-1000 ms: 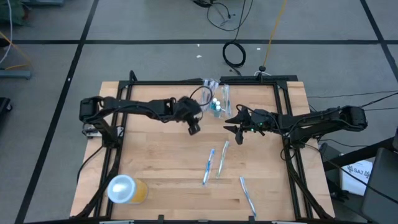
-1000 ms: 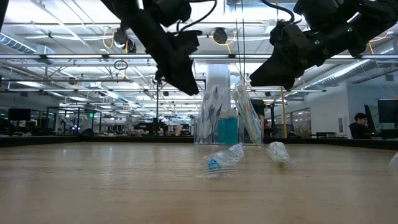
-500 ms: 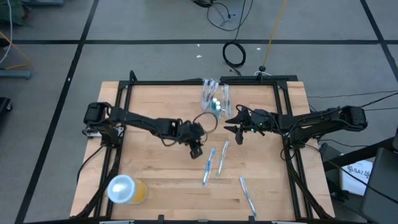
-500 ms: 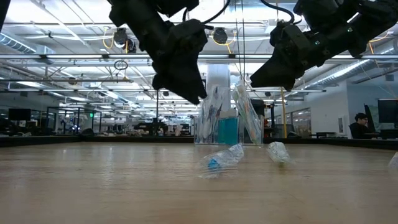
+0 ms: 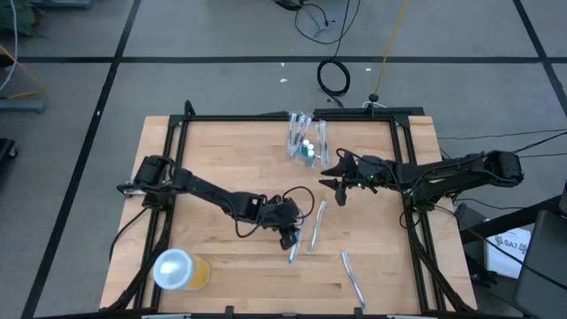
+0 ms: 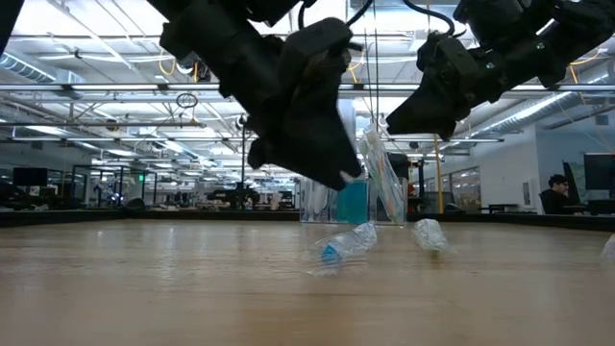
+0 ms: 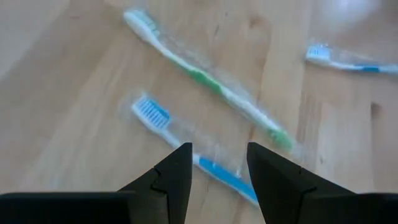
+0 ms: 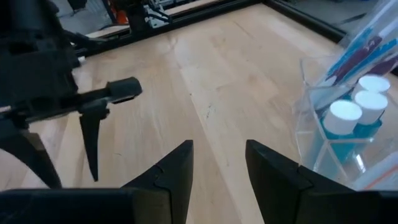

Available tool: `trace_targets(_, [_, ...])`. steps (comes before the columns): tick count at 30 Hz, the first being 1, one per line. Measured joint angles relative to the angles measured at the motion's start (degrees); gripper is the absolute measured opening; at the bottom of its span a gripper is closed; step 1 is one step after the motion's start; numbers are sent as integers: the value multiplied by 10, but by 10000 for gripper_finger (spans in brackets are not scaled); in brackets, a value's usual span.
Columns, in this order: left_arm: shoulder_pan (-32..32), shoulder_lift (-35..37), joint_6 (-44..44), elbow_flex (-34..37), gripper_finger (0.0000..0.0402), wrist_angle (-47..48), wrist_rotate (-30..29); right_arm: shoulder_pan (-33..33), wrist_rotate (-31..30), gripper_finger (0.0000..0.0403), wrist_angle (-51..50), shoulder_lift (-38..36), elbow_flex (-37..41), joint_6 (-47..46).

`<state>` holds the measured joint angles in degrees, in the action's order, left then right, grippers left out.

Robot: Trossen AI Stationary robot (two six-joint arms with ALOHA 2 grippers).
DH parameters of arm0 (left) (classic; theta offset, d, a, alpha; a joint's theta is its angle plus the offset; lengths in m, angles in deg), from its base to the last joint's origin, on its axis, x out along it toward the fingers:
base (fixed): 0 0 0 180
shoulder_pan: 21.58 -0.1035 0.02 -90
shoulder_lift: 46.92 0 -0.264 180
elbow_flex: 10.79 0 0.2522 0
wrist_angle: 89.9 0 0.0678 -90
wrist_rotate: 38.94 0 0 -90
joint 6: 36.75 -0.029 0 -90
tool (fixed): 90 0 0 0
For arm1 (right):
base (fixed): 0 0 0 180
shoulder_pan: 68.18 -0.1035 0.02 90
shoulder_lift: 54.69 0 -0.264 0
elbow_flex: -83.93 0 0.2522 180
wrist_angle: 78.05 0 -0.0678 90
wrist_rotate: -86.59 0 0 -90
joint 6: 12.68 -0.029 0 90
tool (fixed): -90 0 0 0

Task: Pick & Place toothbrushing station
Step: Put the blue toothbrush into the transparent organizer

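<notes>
A small clear plastic cup (image 5: 306,142) stands at the table's far middle, holding several toothbrushes and teal tubes with white caps (image 8: 348,115). Three wrapped toothbrushes lie flat on the wood: a blue one (image 7: 186,146), a green one (image 7: 211,87) beside it, and a third (image 5: 353,275) nearer the front edge. My left gripper (image 5: 291,236) is open and hovers over the blue toothbrush, a finger on either side, clear of it in the low view (image 6: 332,163). My right gripper (image 5: 333,182) is open and empty, raised just near-right of the cup.
An orange-yellow cup with a white lid (image 5: 182,268) lies at the near left corner. A black frame (image 5: 266,116) runs along the table's edges. Bare wood lies to the left between the cup and the loose toothbrushes.
My left gripper has swung from beside the clear cup toward the table's near edge and a little right, coming down over the blue toothbrush. Its fingers stay open. The toothbrushes and the cup have not moved.
</notes>
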<state>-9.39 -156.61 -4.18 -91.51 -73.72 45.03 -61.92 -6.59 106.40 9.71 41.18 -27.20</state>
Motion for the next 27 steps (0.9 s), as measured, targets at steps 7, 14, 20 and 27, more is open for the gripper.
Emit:
trace_targets(7, [7,-28,59,1,159,-26,-44,-28,1,141,10,8,15,-30])
trace_targets(14, [8,-77,114,1,159,-57,-52,-56,0,141,45,8,40,-51])
trace_targets(20, [13,-100,112,-1,157,-87,-64,-74,2,141,73,8,54,-58])
trace_targets(27, [30,-102,95,0,85,-74,-101,-92,2,141,73,8,54,-58])
